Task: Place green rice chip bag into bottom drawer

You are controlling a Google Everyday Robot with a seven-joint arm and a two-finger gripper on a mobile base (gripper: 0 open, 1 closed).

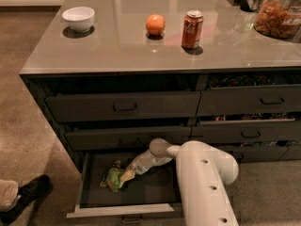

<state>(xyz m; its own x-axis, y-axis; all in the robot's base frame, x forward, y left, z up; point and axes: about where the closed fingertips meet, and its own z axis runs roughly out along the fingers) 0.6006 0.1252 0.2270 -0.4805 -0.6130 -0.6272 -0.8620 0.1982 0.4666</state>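
Note:
The bottom drawer point(123, 210) is pulled open below the counter, with a dark flat inside and a pale front rim. The green rice chip bag point(112, 179) lies crumpled on the drawer floor at the left. My gripper point(126, 175) reaches down into the drawer from the white arm point(202, 178) and sits right against the bag's right side.
On the counter point(117, 51) stand a white bowl point(78, 18), an orange point(155, 24), a red soda can point(192, 29) and a jar of snacks point(278, 16). Two shut drawers point(123, 106) sit above the open one. A person's dark shoe point(27, 193) is on the floor at left.

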